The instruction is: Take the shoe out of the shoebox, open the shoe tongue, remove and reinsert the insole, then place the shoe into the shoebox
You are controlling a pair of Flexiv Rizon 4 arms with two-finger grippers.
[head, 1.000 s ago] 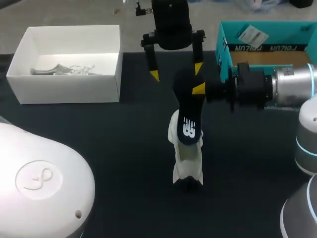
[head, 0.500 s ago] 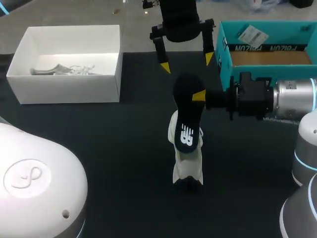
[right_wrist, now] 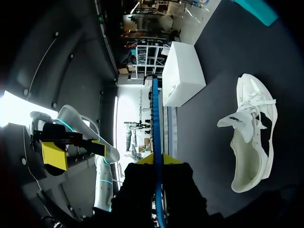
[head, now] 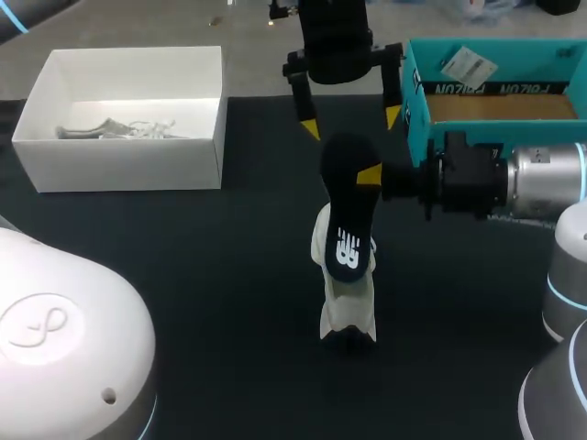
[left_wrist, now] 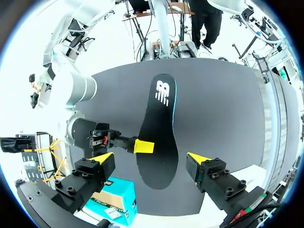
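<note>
Dark counter (head: pixel 229 302) carries the white shoe (head: pixel 347 302) at lower centre of the head view. Risk: the insole (head: pixel 348 211), pinched near one end only, may pivot or slip, because its long free end is unsupported above the shoe. Right end effector (head: pixel 369 174) is pressed together on the insole. Left end effector (head: pixel 351 122), upper centre, is spread wide and holds nothing.

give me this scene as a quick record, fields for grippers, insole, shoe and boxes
right gripper: shut on the insole
left gripper: open, empty, past the insole's end
insole: black, held in the air, out of the shoe
shoe: white, lying on the table
boxes: white box far left, teal box far right, shoe in neither
</note>
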